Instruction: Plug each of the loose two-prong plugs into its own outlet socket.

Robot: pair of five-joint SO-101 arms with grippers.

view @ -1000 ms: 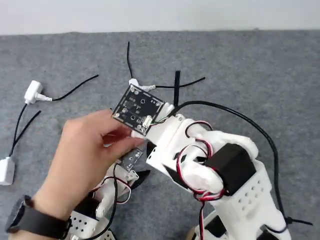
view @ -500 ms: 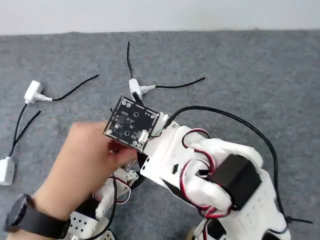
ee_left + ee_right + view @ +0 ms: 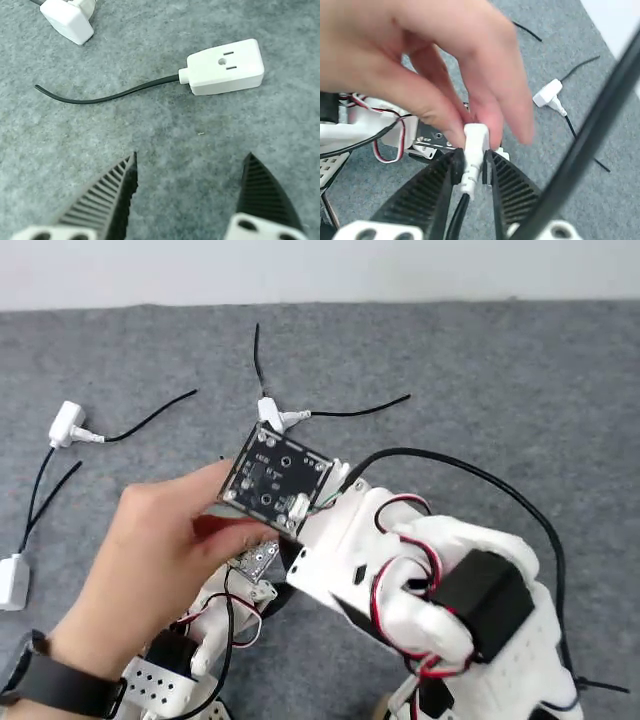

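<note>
Where the right claw [image 3: 471, 161] comes together, it pinches one white two-prong plug [image 3: 476, 136] by the lower body. The plug stands upright, with its black cord running down between the claw's two sides. A person's hand [image 3: 420, 60] touches the plug's upper end with its fingertips. The plug is held above the grey desk [image 3: 560, 200], over the middle and toward the near edge, under the right arm's wrist camera board [image 3: 275, 480].

- Outlet socket [image 3: 225, 67]: white, slots facing up, on a black cord. It lies flat on the desk ahead of the left claw [image 3: 190, 160] and apart from it.
- Left claw: spread wide, holding nothing.
- Second plug [image 3: 270, 412]: plugged into an outlet socket, corded, lying toward the middle of the far edge.
- Third plug [image 3: 68, 423]: plugged into an outlet socket, lying toward the left edge.
- White corded block [image 3: 12, 580]: lies at the left edge, nearer than the third plug.
</note>
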